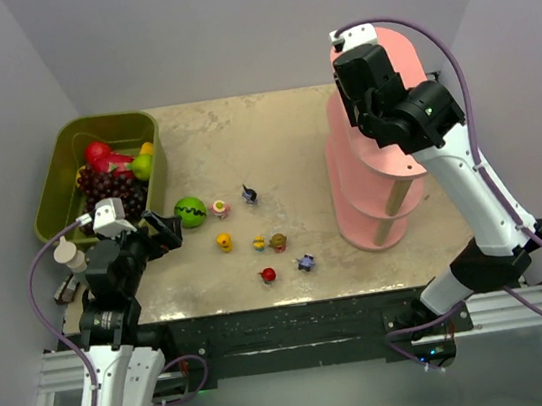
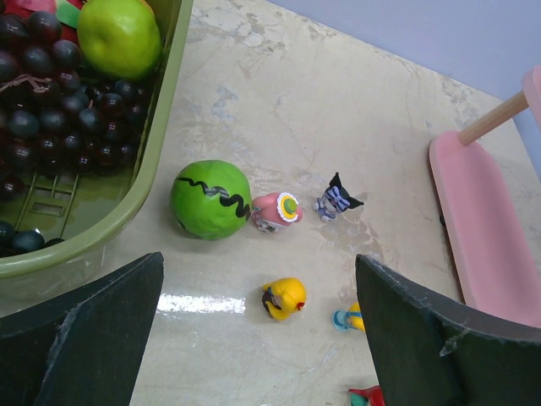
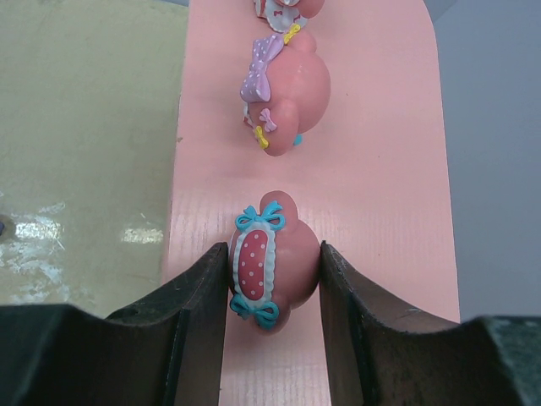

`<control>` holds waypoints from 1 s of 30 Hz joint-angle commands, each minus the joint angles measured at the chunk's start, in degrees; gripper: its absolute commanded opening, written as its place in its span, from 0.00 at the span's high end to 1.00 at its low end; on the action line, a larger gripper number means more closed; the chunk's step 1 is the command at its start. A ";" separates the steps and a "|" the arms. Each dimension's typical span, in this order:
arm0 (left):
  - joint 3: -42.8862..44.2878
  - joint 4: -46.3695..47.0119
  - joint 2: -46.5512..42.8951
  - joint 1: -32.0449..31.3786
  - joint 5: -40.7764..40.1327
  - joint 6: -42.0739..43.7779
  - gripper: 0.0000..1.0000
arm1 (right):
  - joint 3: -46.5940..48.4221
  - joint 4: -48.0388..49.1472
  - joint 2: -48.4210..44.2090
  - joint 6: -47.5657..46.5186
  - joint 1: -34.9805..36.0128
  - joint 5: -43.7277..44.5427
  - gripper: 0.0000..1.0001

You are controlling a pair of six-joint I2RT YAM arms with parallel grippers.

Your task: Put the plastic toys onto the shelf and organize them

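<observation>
The right gripper (image 3: 272,279) is clenched on a pink figurine (image 3: 287,241) that wears a red dotted bow edged in blue. Both dark fingers (image 3: 203,304) press against its sides, with the jaws about half closed. The toy is at the top board of the shelf (image 3: 380,169), but the wrist view does not show whether it rests on the board or hangs just above it. At 12 o'clock from it, and apart from it, a second pink figurine (image 3: 292,89) with a lilac bow lies on the same board. A third toy (image 3: 287,7) is cut off by the upper edge.

In the top view the shelf (image 1: 379,183) stands at the 3 o'clock side of the table (image 1: 273,142), with the right arm bent over its top tier.

The left gripper (image 2: 258,338) is released, its jaws spread wide and grasping nothing. It hovers over the table beside the green bin (image 1: 59,187) at 9 o'clock. Below it is a yellow figurine (image 2: 285,298). At 12 o'clock from that toy, a pink-capped figurine (image 2: 276,211) sits just beside a green ball (image 2: 210,199), with a dark-eared figurine (image 2: 336,200) at its 3 o'clock. A brown figurine (image 1: 278,241), a red figurine (image 1: 268,274) and a purple figurine (image 1: 306,262) lie toward the table's 6 o'clock edge.
</observation>
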 commanded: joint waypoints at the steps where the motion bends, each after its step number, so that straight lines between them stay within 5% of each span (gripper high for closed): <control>1: 0.11 2.04 0.11 -0.30 -0.04 -0.13 0.00 | -0.25 0.13 -0.16 -1.21 -0.30 1.25 0.58; 14: 0.03 2.04 0.11 -0.30 0.05 -0.22 0.01 | -1.48 0.92 -0.42 -2.80 -0.30 1.95 0.46; 30: 0.11 1.87 0.02 -0.30 -0.30 -0.22 0.01 | 1.51 4.53 -2.35 -4.20 -0.21 0.02 0.18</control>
